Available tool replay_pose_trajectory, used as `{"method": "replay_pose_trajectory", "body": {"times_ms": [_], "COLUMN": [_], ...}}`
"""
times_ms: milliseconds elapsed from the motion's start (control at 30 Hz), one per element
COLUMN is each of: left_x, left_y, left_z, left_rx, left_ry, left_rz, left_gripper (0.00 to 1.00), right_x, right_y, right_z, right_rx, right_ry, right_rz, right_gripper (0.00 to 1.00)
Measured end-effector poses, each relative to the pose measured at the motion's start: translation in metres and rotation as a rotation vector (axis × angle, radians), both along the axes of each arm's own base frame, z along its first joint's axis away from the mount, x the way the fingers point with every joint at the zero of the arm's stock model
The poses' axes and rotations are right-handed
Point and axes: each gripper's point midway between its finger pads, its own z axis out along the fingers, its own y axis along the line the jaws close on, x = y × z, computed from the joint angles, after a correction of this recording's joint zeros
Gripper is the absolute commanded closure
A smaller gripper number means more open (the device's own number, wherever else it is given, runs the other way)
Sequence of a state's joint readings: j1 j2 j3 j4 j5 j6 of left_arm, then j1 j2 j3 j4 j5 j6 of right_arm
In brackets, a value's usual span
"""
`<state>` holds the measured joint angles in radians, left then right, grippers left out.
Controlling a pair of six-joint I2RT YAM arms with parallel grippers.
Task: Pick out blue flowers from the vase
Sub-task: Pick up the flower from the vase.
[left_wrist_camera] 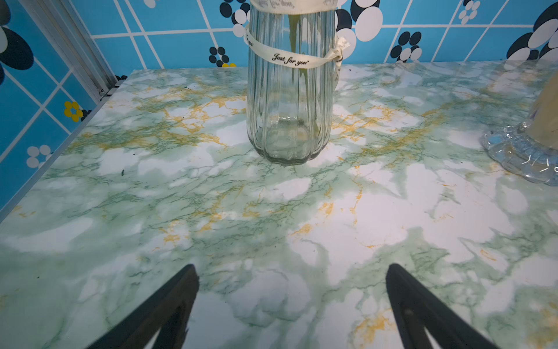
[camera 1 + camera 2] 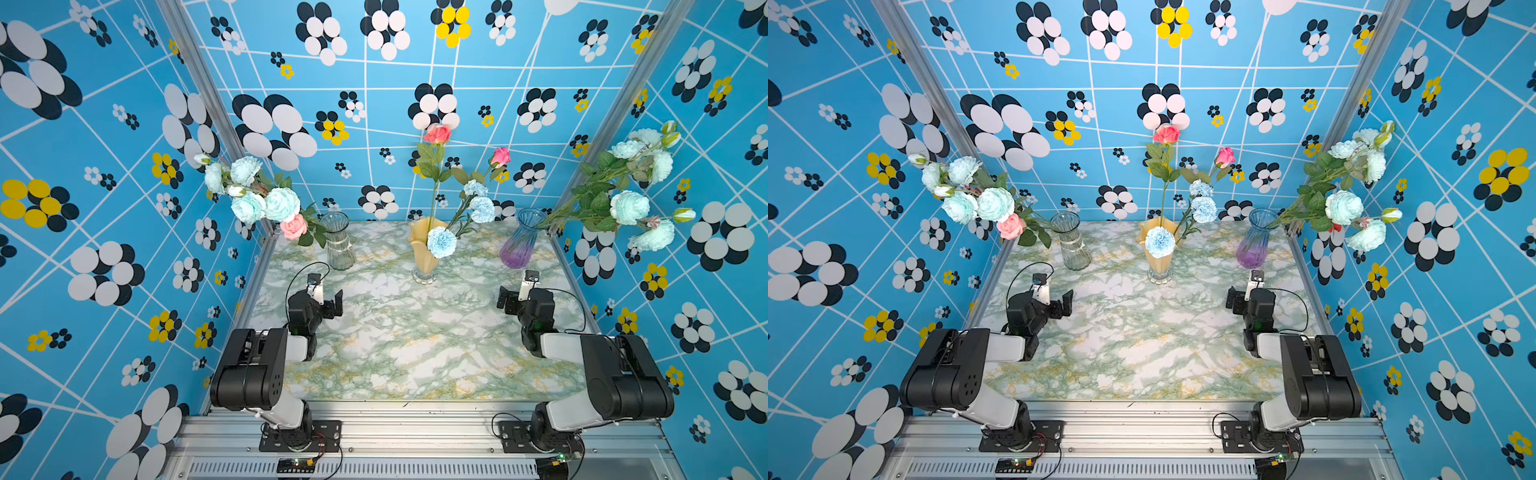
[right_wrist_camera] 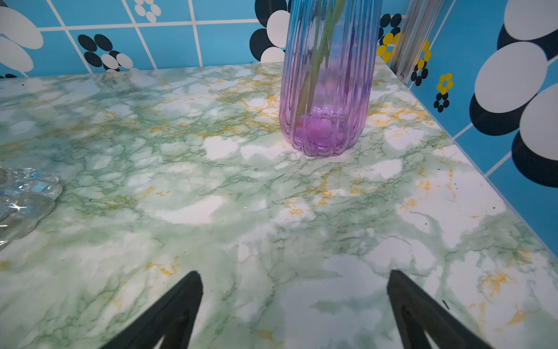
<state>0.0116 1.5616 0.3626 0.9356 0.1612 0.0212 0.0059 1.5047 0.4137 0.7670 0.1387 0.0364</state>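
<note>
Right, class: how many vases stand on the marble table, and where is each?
3. A clear ribbed vase at the back left, a yellow vase at the back centre, a blue-to-purple vase at the back right. None looks hidden.

My left gripper and right gripper are black; my arms are black with white links. The table carries a white marble print with green veins and yellow flecks. The walls are sky blue with white grid lines and flower motifs in black-and-white and black-and-yellow. The far left vase is clear glass; its ribbon is cream with black script. The far centre vase is amber on a clear foot. The far right vase grades from blue at the top to purple at the base. The carnations are pale blue. The peony sprays are mint-blue with green leaves. The roses are pink or coral-red.
</note>
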Motion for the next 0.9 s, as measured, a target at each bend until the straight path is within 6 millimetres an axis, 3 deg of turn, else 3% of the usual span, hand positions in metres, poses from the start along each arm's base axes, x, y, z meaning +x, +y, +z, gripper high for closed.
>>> {"method": "replay_pose_trajectory", "body": {"times_ms": [233, 400, 500, 600, 767, 900], "left_x": [0.0, 0.002, 0.001, -0.005, -0.01, -0.023], "left_y": [0.001, 0.012, 0.017, 0.024, 0.033, 0.026], "left_z": [0.0, 0.0, 0.003, 0.007, 0.045, 0.083], "left_rx": [0.0, 0.018, 0.031, 0.038, 0.045, 0.056], "left_ry": [0.001, -0.001, -0.02, -0.032, -0.126, -0.188], "left_rz": [0.007, 0.081, 0.125, 0.172, 0.247, 0.282], "left_gripper": [0.0, 0.0, 0.0, 0.0, 0.0, 0.0], "right_x": [0.0, -0.002, -0.007, -0.006, -0.013, -0.027], "right_y": [0.0, -0.002, -0.007, -0.011, -0.013, -0.026], "right_z": [0.0, -0.001, 0.009, 0.032, 0.046, 0.056], "right_rx": [0.0, -0.003, -0.003, 0.004, 0.016, 0.088], "right_ry": [0.0, 0.016, 0.028, -0.008, -0.024, 0.05], "right_rz": [0.0, -0.011, -0.042, -0.069, -0.087, -0.213], "right_gripper": [0.01, 0.01, 0.01, 0.01, 0.01, 0.01]}}
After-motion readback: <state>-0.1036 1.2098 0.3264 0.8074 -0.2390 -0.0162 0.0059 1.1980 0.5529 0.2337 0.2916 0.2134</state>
